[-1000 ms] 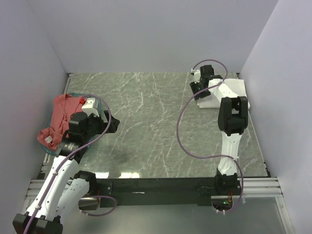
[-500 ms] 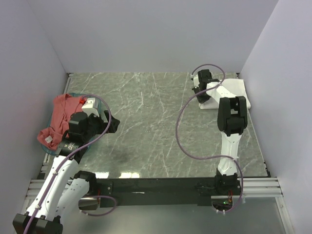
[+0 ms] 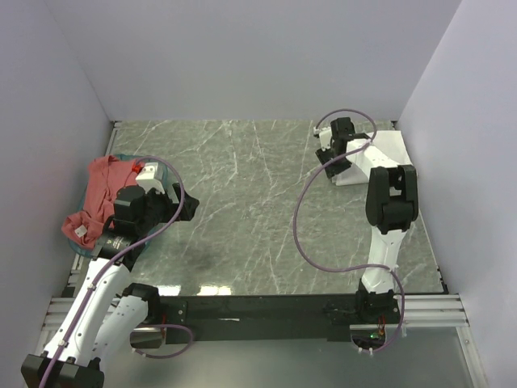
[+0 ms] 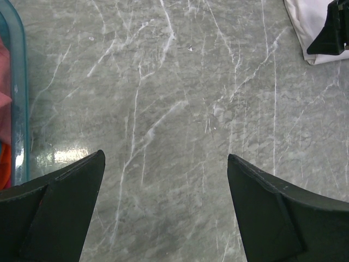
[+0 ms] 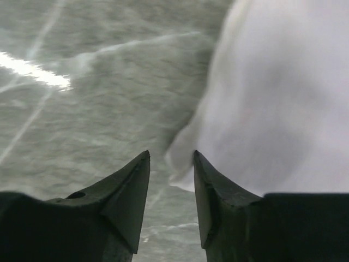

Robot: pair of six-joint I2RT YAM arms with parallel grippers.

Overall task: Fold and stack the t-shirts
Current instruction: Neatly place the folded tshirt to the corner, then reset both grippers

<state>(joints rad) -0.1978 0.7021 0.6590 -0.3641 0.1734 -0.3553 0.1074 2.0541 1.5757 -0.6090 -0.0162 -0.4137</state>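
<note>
The white t-shirt (image 3: 386,152) lies folded at the table's far right; its print is hidden. My right gripper (image 3: 328,158) is low at the shirt's left edge. In the right wrist view the jaws (image 5: 170,155) stand part open with a corner of the white cloth (image 5: 272,98) lying between the tips, not pinched. The salmon-red t-shirt (image 3: 98,187) lies crumpled in the teal basket (image 3: 81,251) at the left, white tag showing. My left gripper (image 3: 187,208) is open and empty (image 4: 163,158) over bare marble beside the basket.
The basket's teal rim (image 4: 19,98) runs along the left of the left wrist view, with pink cloth (image 4: 4,82) inside. The white shirt (image 4: 311,27) and the right gripper (image 4: 330,33) show at its top right. Grey walls close in on three sides.
My right gripper shifted along the white shirt's left edge, toward me. The left arm has not moved.
</note>
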